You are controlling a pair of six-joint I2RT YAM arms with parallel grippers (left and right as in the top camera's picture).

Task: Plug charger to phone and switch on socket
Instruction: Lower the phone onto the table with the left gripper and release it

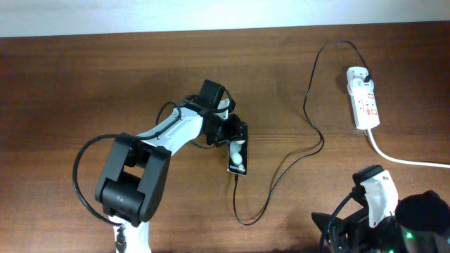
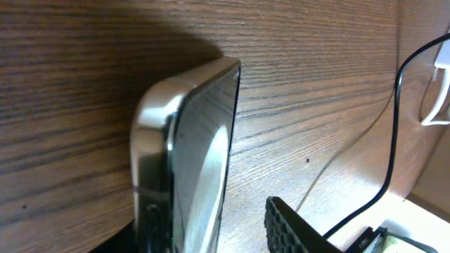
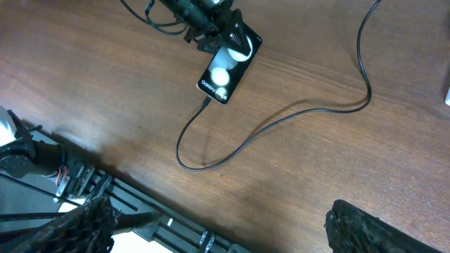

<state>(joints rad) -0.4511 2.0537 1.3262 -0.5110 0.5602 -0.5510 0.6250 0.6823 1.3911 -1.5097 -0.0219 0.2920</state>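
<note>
So the phone (image 1: 238,156) was lying face up around the middle of the table (image 1: 84,84), with the left gripper (image 1: 228,132) parked over its top end. Its jaws sat either side of that end. In the wrist view the one pad (image 2: 295,225) I could see had a sliver of wood showing between it and the glass, so I honestly couldn't tell if it was clamped or just bracketing it. My guess is it was there to stop the phone skating around. The charger (image 1: 320,140) had its tip right at the phone's bottom edge. It looked seated, but it was too small to swear to. From there the cable looped toward the near side, then snaked up to the far right. There its plug head (image 1: 367,72) sat in the end outlet of the socket (image 1: 365,102), the only thing here holding anything. I couldn't read the switch. The white cord (image 1: 408,160) ran off right. The right gripper (image 3: 225,228) hung at the near right, jaws wide apart and empty, and I'd reckon it was waiting for the switch.
</note>
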